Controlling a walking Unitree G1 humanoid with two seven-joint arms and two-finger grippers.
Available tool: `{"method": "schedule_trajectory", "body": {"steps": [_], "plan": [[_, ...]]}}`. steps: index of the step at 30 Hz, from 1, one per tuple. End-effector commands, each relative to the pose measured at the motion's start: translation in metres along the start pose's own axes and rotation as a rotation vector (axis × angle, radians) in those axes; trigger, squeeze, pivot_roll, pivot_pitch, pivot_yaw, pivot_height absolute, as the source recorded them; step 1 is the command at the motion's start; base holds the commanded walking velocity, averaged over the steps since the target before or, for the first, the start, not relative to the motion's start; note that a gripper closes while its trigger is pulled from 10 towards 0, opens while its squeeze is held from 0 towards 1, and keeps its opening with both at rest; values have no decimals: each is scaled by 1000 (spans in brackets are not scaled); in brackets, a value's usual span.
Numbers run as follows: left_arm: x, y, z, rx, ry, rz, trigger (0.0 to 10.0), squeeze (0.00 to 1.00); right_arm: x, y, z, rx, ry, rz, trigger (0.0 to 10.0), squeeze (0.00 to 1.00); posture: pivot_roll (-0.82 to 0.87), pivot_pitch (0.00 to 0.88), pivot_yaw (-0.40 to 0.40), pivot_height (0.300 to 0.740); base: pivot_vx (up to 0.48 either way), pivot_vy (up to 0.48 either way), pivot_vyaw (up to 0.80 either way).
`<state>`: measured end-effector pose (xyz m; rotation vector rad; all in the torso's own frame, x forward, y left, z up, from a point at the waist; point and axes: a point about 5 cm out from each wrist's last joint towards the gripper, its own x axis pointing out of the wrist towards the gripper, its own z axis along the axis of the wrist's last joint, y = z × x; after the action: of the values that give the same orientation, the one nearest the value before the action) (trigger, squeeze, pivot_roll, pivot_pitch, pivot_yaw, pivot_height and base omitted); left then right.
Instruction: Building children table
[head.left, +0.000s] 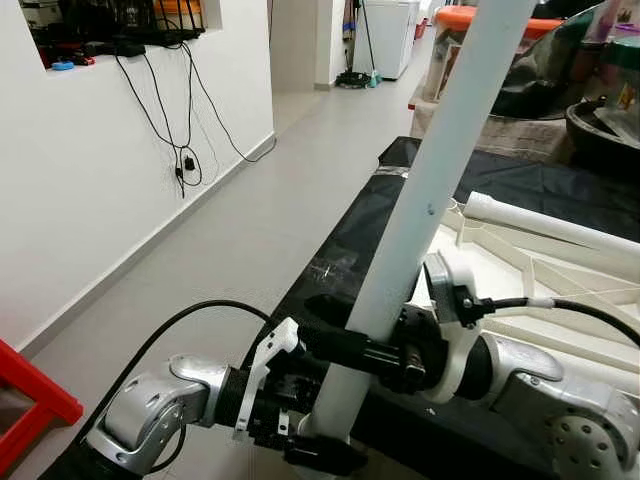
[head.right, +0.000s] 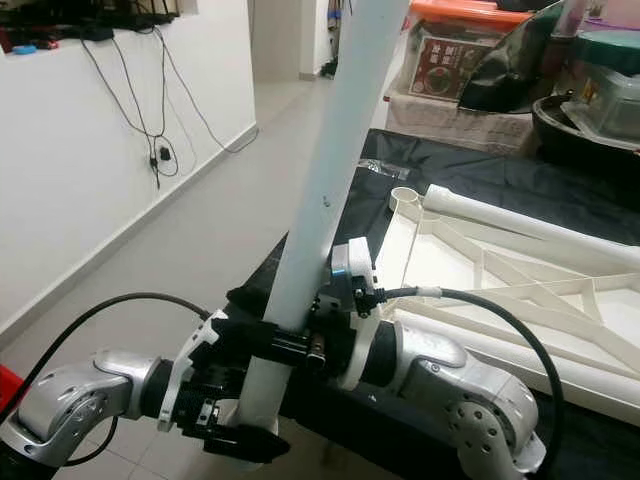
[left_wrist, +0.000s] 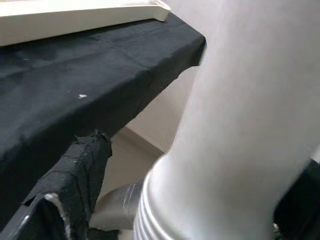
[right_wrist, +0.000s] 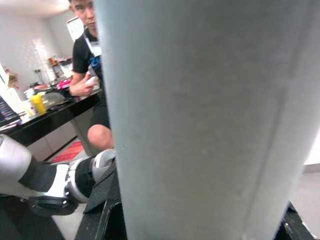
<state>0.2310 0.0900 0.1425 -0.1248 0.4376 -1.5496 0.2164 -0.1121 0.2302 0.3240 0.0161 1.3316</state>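
The right claw clamps a tilted white table leg: left claw low, open around it, right claw above, beside the black-draped surface.

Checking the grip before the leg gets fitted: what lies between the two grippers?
The white table leg; the right gripper clamps it, the left gripper is open around it from the opposite side, in both eye views.

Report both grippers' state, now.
Left gripper: open around the white table leg, low down.
Right gripper: shut on the same leg, just above.
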Motion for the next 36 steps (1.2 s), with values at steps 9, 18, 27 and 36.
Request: {"method": "schedule_trajectory", "body": {"steps": [9,18,27,36], "plan": [[1,-5,-8,-16,-22,104,10000,0,-34,-50,34,-143,-66,-257,0,0,76,42,-33,740,0,0,0],[10,-4,6,60,-203,340,10000,0,-45,-109,71,-356,-100,-542,0,0,97,87,-53,740,0,0,0],[8,10,15,135,-302,601,10000,0,-50,-127,63,-387,-148,-807,10000,0,96,94,-58,740,0,0,0],[8,16,14,85,-335,677,10000,0,-41,-128,55,-403,-181,-770,10000,0,91,86,-65,740,295,-283,0]]}}
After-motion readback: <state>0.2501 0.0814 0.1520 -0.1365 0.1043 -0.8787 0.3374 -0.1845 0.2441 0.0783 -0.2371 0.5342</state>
